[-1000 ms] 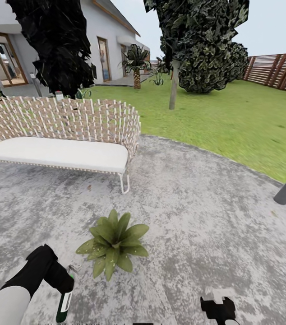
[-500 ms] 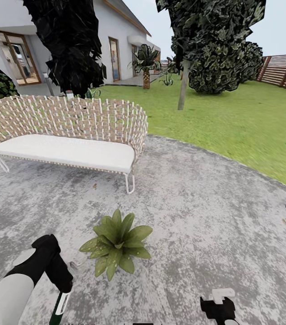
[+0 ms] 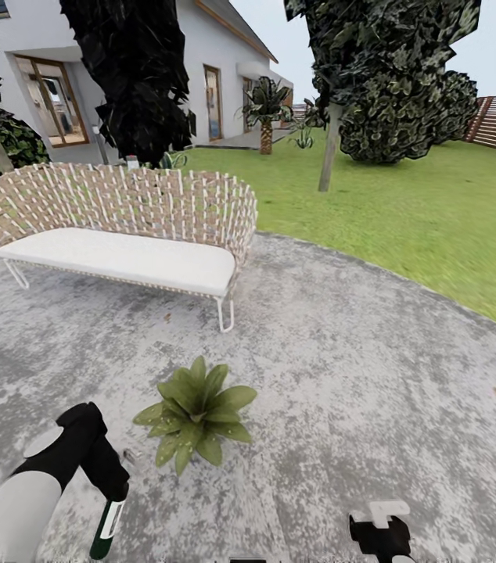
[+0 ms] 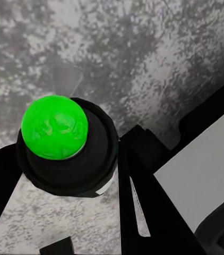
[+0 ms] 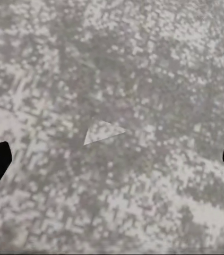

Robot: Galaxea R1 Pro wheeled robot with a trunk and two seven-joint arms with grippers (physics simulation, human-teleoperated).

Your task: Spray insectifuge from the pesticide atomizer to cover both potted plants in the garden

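Left claw [image 3: 111, 500] pinching spray bottle [image 3: 108, 522], lower left of frame, near potted plant [image 3: 195, 410] on patio [image 3: 342, 375]. Right claw [image 5: 112, 159] spread, over patio.

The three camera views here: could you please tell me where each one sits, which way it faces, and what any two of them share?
Head view: on the robot's head, facing forward and down over the patio, potted plant and wicker bench; left gripper holds the bottle, right gripper low.
Left wrist view: near the left gripper, facing along the fingers at the bottle and paving.
Right wrist view: near the right gripper, facing paving.
Shared: the bottle, head and left wrist; the paving, all three.
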